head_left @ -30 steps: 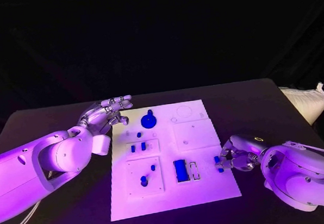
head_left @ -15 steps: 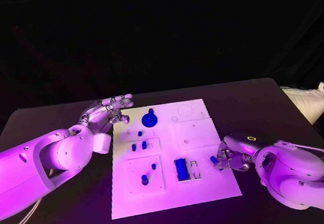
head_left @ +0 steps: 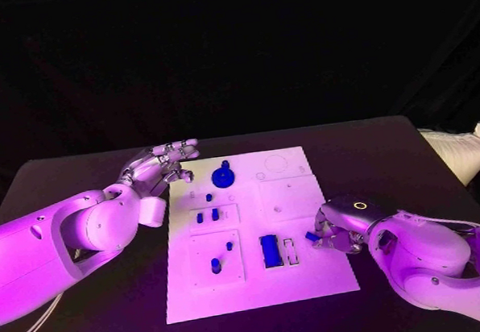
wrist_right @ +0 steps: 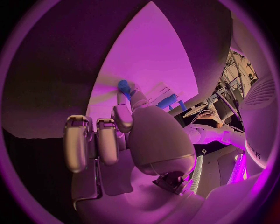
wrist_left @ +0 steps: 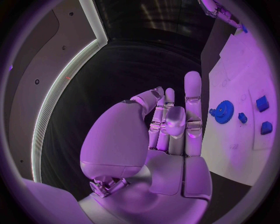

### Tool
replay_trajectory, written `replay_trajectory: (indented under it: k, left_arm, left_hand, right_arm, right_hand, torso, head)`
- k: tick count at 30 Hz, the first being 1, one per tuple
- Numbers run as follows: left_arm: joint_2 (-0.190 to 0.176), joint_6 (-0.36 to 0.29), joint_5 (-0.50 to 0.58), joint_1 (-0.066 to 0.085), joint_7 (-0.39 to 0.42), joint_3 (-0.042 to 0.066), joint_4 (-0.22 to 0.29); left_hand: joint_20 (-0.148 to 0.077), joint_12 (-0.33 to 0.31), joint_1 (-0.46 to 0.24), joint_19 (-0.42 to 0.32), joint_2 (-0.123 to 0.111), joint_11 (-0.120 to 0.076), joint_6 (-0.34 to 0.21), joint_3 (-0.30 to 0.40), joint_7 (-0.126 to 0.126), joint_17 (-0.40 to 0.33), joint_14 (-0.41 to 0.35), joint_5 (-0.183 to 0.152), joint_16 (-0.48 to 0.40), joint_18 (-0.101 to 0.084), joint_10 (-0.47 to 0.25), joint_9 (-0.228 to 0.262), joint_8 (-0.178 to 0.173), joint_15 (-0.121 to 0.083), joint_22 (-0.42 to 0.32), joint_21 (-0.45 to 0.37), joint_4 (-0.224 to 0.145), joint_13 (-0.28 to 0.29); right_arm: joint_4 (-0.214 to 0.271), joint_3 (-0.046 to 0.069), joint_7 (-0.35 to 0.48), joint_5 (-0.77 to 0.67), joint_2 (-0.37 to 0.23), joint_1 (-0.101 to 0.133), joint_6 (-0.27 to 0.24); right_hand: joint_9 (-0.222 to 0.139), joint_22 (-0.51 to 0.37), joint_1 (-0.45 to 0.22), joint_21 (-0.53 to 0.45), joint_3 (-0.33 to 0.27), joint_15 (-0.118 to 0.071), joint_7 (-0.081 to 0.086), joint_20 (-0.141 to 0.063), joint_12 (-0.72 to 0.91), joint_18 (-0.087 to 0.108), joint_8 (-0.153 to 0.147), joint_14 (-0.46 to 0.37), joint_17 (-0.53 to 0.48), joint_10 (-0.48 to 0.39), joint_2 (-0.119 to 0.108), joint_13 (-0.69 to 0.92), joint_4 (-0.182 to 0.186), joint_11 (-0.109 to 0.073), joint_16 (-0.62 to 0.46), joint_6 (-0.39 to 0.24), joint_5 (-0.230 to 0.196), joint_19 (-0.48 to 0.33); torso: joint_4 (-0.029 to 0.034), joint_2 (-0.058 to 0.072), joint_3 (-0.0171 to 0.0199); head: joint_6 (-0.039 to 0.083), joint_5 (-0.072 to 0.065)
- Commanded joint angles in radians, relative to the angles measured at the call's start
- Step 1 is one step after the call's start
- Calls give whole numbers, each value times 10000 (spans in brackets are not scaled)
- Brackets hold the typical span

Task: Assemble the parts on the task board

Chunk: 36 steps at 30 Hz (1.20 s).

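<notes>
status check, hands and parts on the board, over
Left hand open, hovering at the task board far-left corner. Right hand pinching a small blue part over the board's right side. Blue gear seated far end. Nothing in the way.

No legible text or labels.

Your right hand (head_left: pixel 332 232) has slid further left over the white board's (head_left: pixel 260 289) right edge, carrying the small blue part (head_left: pixel 314 236) closer to the slotted block (head_left: pixel 289 252).
</notes>
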Motion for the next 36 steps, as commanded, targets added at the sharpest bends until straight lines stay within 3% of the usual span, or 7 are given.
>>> replay_trajectory:
  k: [1, 6, 10, 15, 23, 29, 36]
  left_arm:
    - [9, 170, 34, 2, 34, 5, 35]
    - [11, 159, 34, 2, 35, 5, 34]
    - [8, 153, 29, 2, 35, 5, 40]
    - [5, 148, 25, 2, 32, 5, 40]
    - [4, 148, 23, 2, 29, 4, 50]
    - [3, 147, 23, 2, 30, 4, 72]
    - [7, 146, 23, 2, 14, 4, 127]
  left_hand:
    - [-5, 49, -72, -68, 11, -13, 7, -36, -23, -15, -67, 24, -30, 111, -66, 7, 40, -9, -16, -54, -5, 17]
    - [-5, 49, -72, -68, 11, -13, 7, -36, -23, -15, -67, 24, -30, 111, -66, 7, 40, -9, -16, -54, -5, 17]
    - [-5, 49, -72, -68, 11, -13, 7, -36, -23, -15, -67, 24, -30, 111, -66, 7, 40, -9, -16, -54, -5, 17]
    - [-5, 55, -69, -68, 13, -14, 6, -34, -24, -13, -67, 25, -28, 112, -70, 7, 41, -10, -17, -55, -10, 19]
    - [-5, 60, -65, -69, 16, -15, 6, -33, -24, -11, -67, 26, -26, 112, -73, 7, 41, -10, -18, -56, -14, 20]
    - [-5, 60, -65, -69, 16, -15, 6, -33, -24, -11, -67, 26, -26, 112, -73, 7, 41, -10, -18, -56, -14, 20]
    - [-5, 60, -65, -69, 16, -15, 6, -33, -24, -11, -67, 26, -26, 112, -73, 7, 41, -10, -18, -56, -14, 20]
  right_arm:
    - [-249, -185, -205, 101, 26, -212, 1352]
    - [-256, -185, -265, 546, 16, -215, 996]
    - [-211, -184, -301, 1128, -31, -215, 486]
    - [-28, -164, -320, 2288, -157, -200, -393]
    - [380, -113, -305, 4034, -403, -30, -1612]
    - [672, -101, -302, 4818, -469, 43, -2097]
    - [738, -101, -264, 5479, -358, 53, -2373]
  right_hand:
    - [-228, 1410, -26, 13, 167, -84, -8, 32, -72, -195, -108, 801, 1444, 22, 202, 10, 31, -64, 51, 114, 269, 470]
    - [-255, 1421, 276, 19, 761, -131, -49, -5, -112, -196, -165, 805, 1465, 7, 359, 9, -217, -112, 60, 179, 853, 476]
    - [-253, 1429, 323, 22, 1313, -122, -19, -18, -164, -198, -205, 807, 1479, -1, 355, -8, -411, -99, 65, 194, 1204, 480]
    - [-214, 1428, -222, 15, 2387, -90, 12, 11, -217, -196, -261, 808, 1482, 32, -19, -15, -521, -86, 62, 220, 1835, 480]
    - [-154, 1426, -997, 6, 3209, -103, -28, 17, -219, -194, -294, 810, 1485, 87, -442, 14, -437, -82, 60, 260, 1823, 480]
    - [-112, 1442, -1389, 15, 3620, -119, -49, -3, -112, -197, -305, 817, 1514, 139, -684, 100, -388, -107, 74, 349, 2181, 489]
    - [-84, 1460, -1760, 28, 3670, -126, -58, -12, -45, -201, -323, 823, 1541, 184, -938, 158, -301, -112, 89, 415, 2560, 500]
  torso:
    - [-14, 2, -1]
    - [-5, -3, 1]
    - [2, 2, 0]
    - [-7, -4, 3]
    - [-5, -3, -1]
    - [-8, 12, -1]
    - [5, -3, -11]
  head:
    - [-18, 1]
    - [-11, -5]
    - [-10, -1]
    - [-15, 19]
    - [-26, 5]
    - [-31, -2]
    - [-67, -10]
